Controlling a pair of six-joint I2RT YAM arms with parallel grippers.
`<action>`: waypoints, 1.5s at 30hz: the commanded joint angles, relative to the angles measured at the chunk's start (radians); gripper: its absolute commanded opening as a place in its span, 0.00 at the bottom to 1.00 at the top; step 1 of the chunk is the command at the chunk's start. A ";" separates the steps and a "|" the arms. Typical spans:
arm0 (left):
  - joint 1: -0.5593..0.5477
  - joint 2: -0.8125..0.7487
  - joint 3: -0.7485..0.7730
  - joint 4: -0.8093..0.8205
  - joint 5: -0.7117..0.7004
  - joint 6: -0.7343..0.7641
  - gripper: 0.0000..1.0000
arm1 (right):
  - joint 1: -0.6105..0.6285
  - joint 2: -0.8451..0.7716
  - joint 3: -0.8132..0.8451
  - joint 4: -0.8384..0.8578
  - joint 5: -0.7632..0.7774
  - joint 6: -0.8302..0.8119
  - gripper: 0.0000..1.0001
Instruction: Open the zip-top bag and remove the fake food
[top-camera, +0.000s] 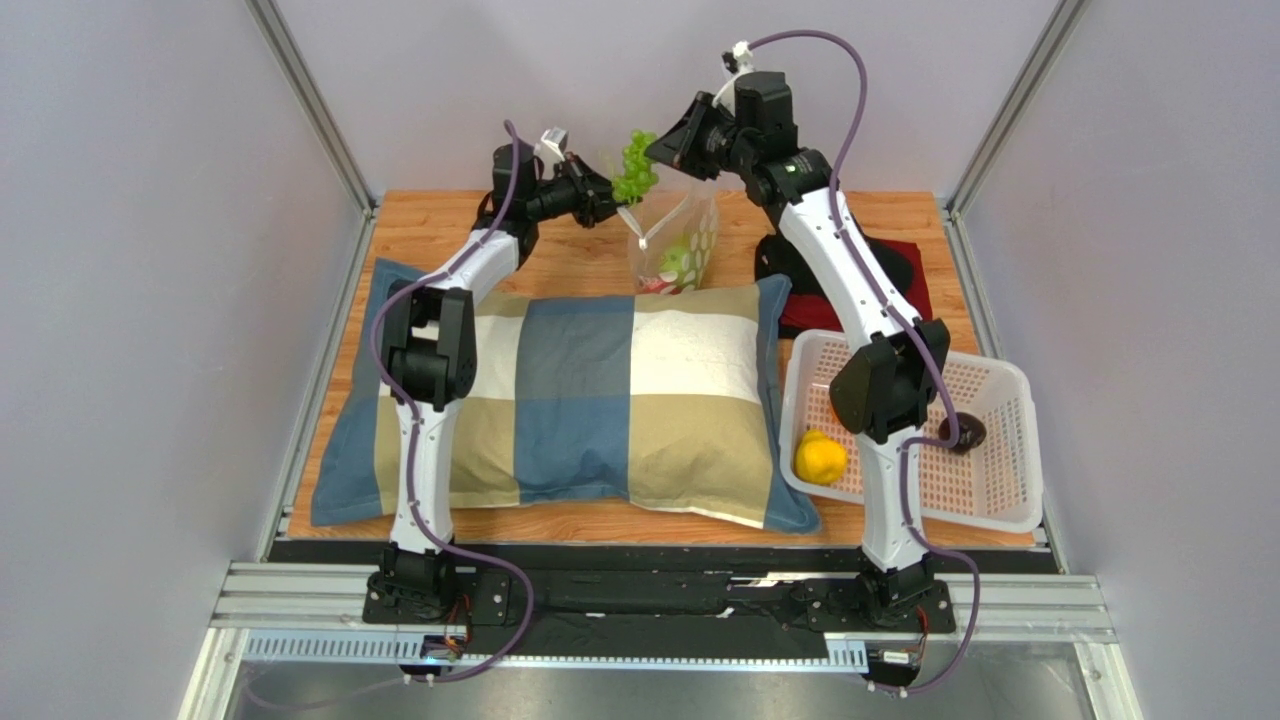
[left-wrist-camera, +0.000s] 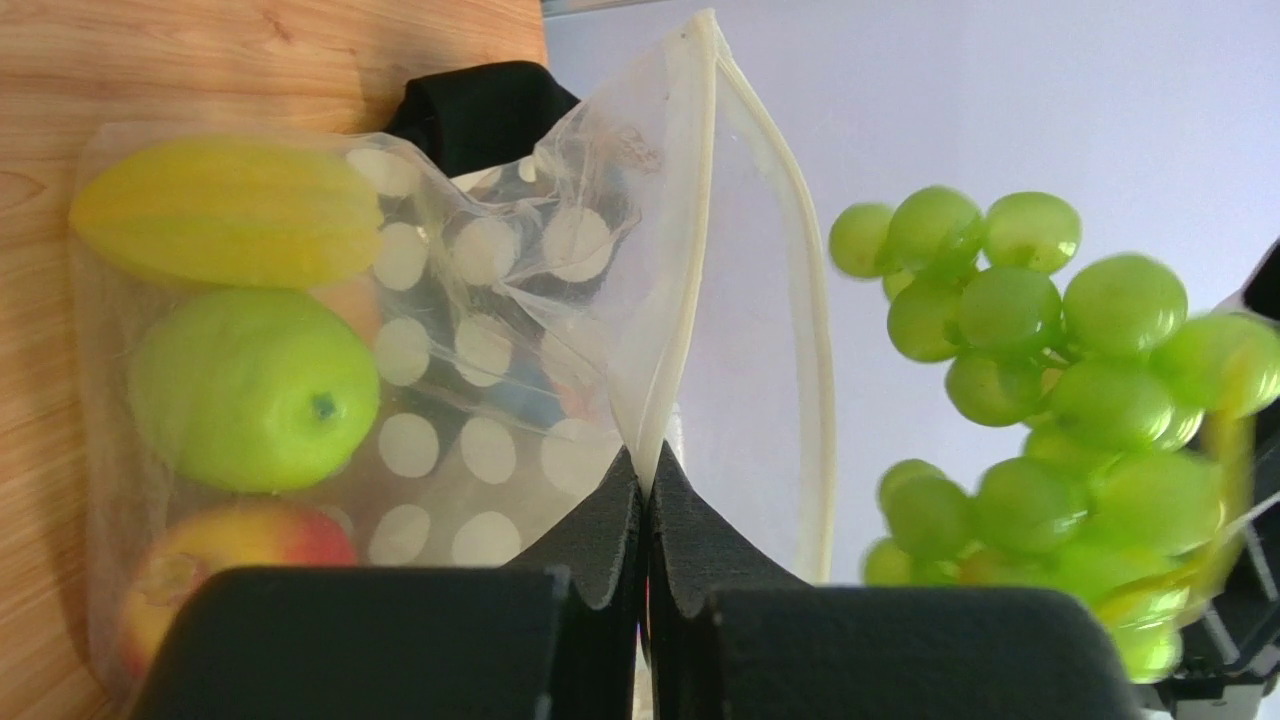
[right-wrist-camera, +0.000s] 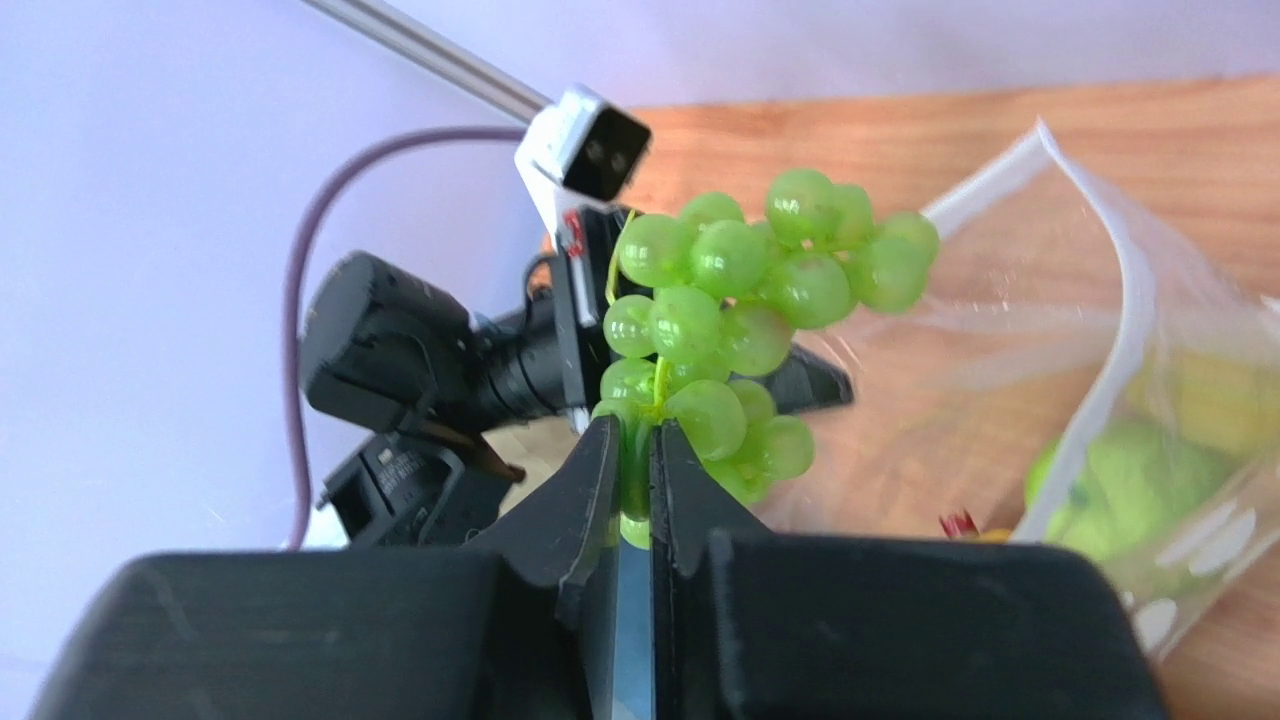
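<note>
Three pieces of fake food, a yellow lemon (top-camera: 819, 458), an orange and a dark fruit (top-camera: 963, 432), lie in the white basket (top-camera: 999, 483) at the near right corner of the table, so the job looks partly done. Past the big pillow (top-camera: 601, 398), by the far edge, the left gripper (left-wrist-camera: 649, 480) is pressed together on one lip of the zip-top bag (left-wrist-camera: 496, 375) and holds it up with its mouth open. Beside the mouth, the right gripper (right-wrist-camera: 631, 465) pinches the thin stem of the green grapes (right-wrist-camera: 736, 330). That stem is a small thing to hold, so a fast swing toward the basket could shake the grapes loose, and they might drop onto the pillow and roll off. The bag hangs by one thin lip; if it slips out, the bag could flop shut with a yellow fruit (left-wrist-camera: 226, 210), a green fruit (left-wrist-camera: 253, 390) and a red apple (left-wrist-camera: 196, 563) inside. The basket looks hard and full of little holes. The pillow is soft cloth in blue, tan and cream squares. The bag is thin, clear and crinkly, with white dots and a stiff white zip strip. The grapes are smooth, shiny little balls.
</note>
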 joint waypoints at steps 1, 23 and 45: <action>-0.001 -0.101 0.015 -0.003 0.015 0.030 0.00 | -0.001 -0.013 0.126 0.117 0.024 0.061 0.00; 0.041 -0.112 0.115 -0.150 -0.009 0.162 0.00 | -0.072 -0.920 -0.924 -0.561 0.585 -0.178 0.00; 0.015 -0.100 0.076 -0.099 0.001 0.162 0.00 | -0.017 -0.725 -0.764 -0.404 0.476 -0.186 0.77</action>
